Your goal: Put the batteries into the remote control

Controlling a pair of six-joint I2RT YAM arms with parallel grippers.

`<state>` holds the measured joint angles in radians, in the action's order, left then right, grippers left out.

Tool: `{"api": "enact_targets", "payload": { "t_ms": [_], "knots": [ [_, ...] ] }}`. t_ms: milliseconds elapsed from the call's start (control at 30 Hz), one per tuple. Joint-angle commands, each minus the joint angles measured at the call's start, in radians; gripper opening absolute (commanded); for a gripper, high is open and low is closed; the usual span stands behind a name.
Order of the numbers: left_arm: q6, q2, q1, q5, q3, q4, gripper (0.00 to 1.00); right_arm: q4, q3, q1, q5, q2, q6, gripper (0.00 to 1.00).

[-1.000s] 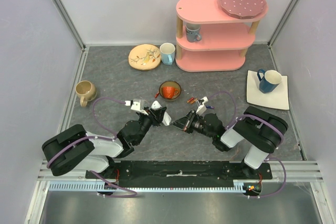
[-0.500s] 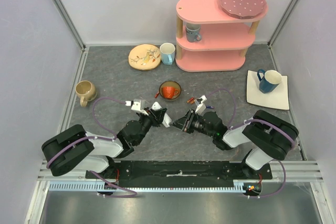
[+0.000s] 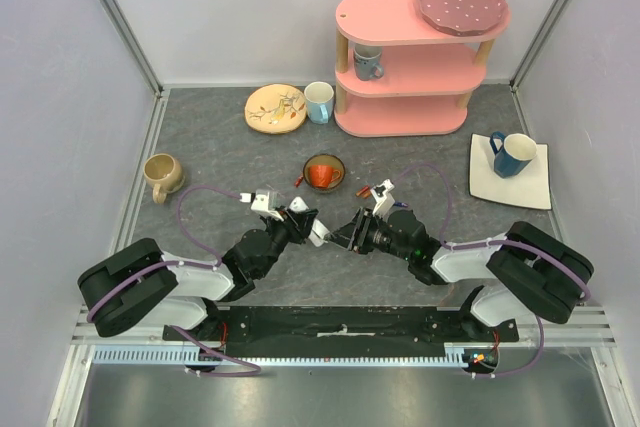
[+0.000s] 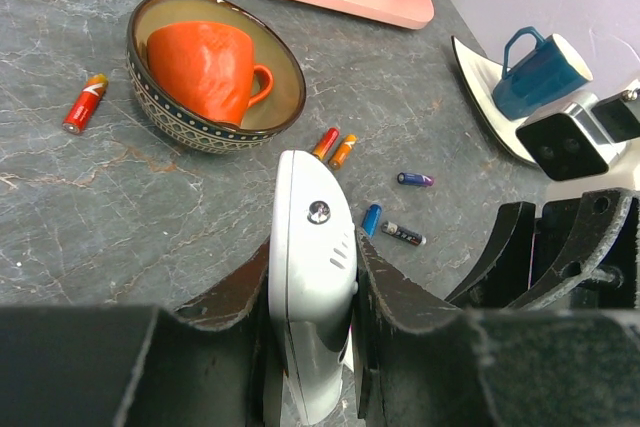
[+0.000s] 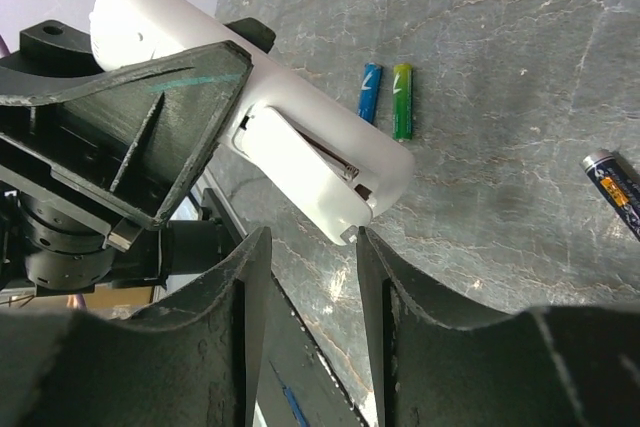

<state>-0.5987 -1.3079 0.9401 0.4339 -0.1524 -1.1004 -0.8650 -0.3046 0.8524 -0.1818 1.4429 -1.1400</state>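
My left gripper [image 4: 312, 282] is shut on the white remote control [image 4: 312, 247] and holds it well above the table. In the right wrist view the remote [image 5: 250, 112] shows its underside, with the battery cover [image 5: 300, 172] slid partly out at the end. My right gripper [image 5: 312, 242] is open, and one fingertip [image 5: 362, 239] sits right at the cover's edge. Loose batteries lie on the table: a blue one [image 5: 370, 92], a green one [image 5: 402, 99], a dark one [image 5: 612, 187], a red one [image 4: 84, 103] and an orange pair [image 4: 334, 145]. In the top view both grippers meet at the remote [image 3: 318, 232].
A patterned bowl [image 4: 165, 112] holding an orange cup [image 4: 205, 67] stands just beyond the remote. A tan mug [image 3: 162, 175] is at the left. A plate [image 3: 275, 107], a mug [image 3: 319, 102] and a pink shelf [image 3: 410, 57] are at the back. A blue mug [image 3: 512, 154] stands on a white plate at the right.
My right gripper has opened at the end of the remote. The left gripper holds the remote almost still.
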Motion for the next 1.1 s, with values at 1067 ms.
{"api": "enact_targets", "payload": {
  "t_ms": [1067],
  "knots": [
    [-0.098, 0.041, 0.008, -0.05, 0.008, -0.016, 0.02, 0.138, -0.048, -0.003, 0.039, -0.064, 0.097, 0.44]
  ]
}}
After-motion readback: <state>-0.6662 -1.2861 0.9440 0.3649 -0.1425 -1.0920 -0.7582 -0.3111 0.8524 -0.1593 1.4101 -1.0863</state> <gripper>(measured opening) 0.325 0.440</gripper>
